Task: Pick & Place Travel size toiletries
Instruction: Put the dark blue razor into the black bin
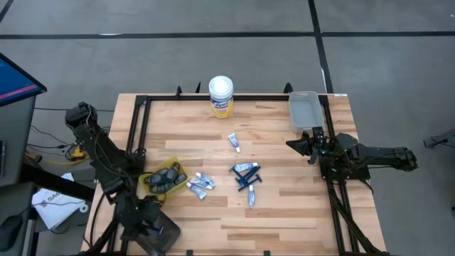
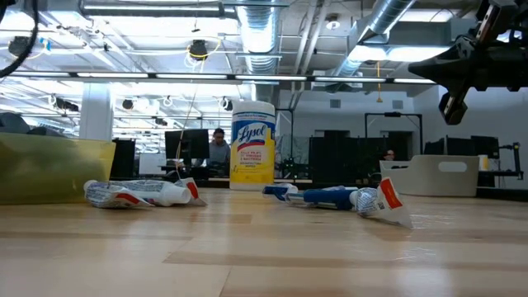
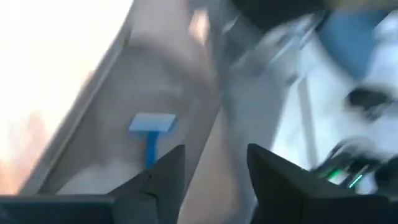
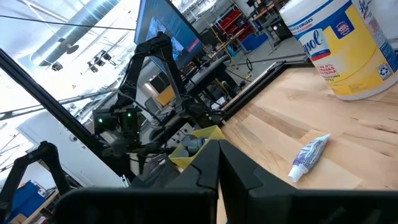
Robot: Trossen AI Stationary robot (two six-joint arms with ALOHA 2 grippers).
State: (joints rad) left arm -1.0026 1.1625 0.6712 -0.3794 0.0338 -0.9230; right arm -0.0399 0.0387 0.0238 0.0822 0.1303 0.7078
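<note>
We see the left gripper [image 3: 211, 171] part-open over a blurred blue razor [image 3: 152, 127]; right gripper [image 4: 219, 163] shut at three o'clock, canister [image 1: 221, 96] at twelve

Both arms are dark, near-black, built of jointed segments with chunky housings at the joints. The left arm [image 1: 106, 160] runs in slim black links with thin cables looped along them, and small green lights glow on its body in the right wrist view. The right arm [image 1: 362, 156] ends toward 9 o'clock in a boxy wrist. Each gripper's fingers [image 3: 163, 177] are matte black, wedge-shaped and angular, tapering to blunt tips.
</note>
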